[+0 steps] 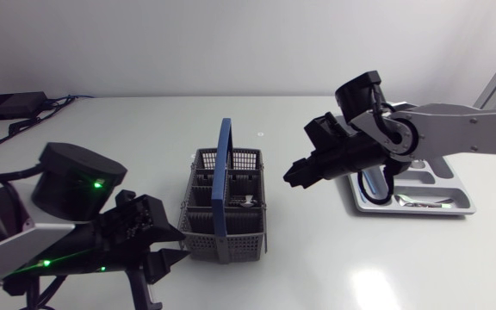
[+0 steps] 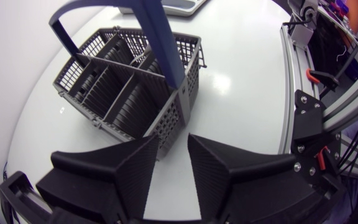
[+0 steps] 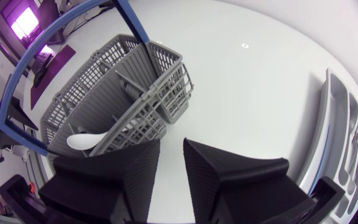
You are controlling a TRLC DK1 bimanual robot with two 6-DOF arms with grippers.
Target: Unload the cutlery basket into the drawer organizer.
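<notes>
The grey cutlery basket (image 1: 222, 207) with a blue hoop handle (image 1: 224, 164) stands mid-table. A white spoon (image 3: 82, 140) lies in one of its compartments. My left gripper (image 1: 175, 245) hovers low just beside the basket's near left corner, its fingers (image 2: 123, 174) a little apart with nothing between them. My right gripper (image 1: 295, 175) hangs above the table to the right of the basket, also open and empty, and the basket (image 3: 117, 99) lies ahead of it. The grey drawer organizer (image 1: 455, 194) sits at the right, partly hidden by my right arm, with some cutlery (image 3: 353, 134) in it.
Black cables and a small black box (image 1: 11, 105) lie at the table's far left corner. Bare white table stretches between the basket and the organizer (image 3: 337, 93).
</notes>
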